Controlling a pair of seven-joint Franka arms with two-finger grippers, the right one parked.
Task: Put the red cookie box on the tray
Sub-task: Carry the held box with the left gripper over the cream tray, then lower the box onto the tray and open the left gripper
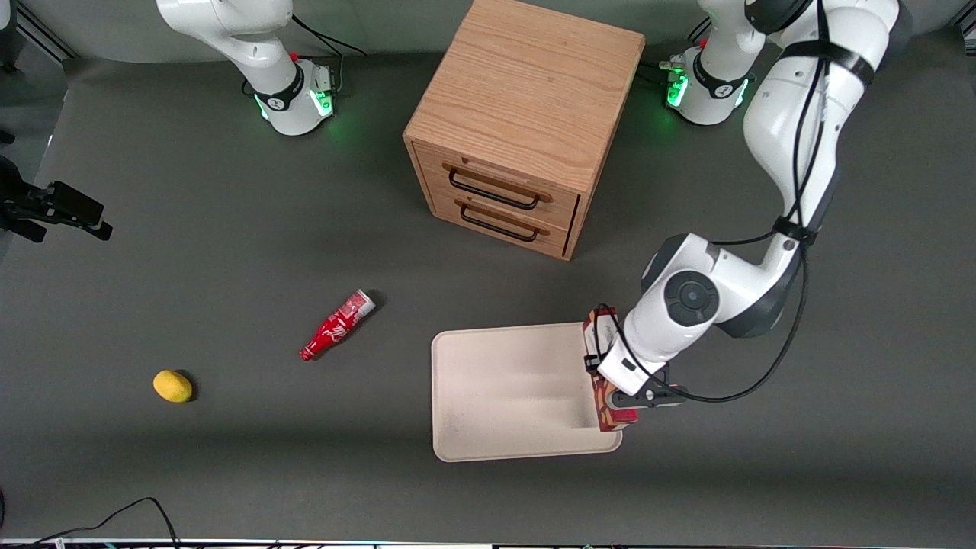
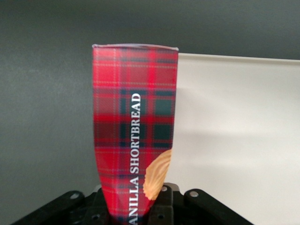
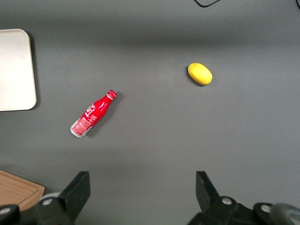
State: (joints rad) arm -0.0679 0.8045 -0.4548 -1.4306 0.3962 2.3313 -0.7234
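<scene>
1. The tool (image 1: 627, 395) is closed on the red cookie box (image 1: 602, 377), holding it over the tray's (image 1: 503, 396) edge toward the working arm's end of the tabletop (image 1: 229, 267).
2. In the wrist view, the box (image 2: 135, 140) straddles that rim, partly over tray (image 2: 239, 140), partly over bare tabletop.
3. This looks like the carry step, nearly at placing.
4. Next, I judge, the box should come down upright at the tray's edge, then be released.

— What sort of place is this?
— A robot lab — two white arms (image 1: 793, 152) bolted to a grey-matted table (image 1: 229, 473), green base lights, loose cables, and test props: a small wooden drawer cabinet (image 1: 518, 122), a lemon (image 1: 172, 386).
</scene>
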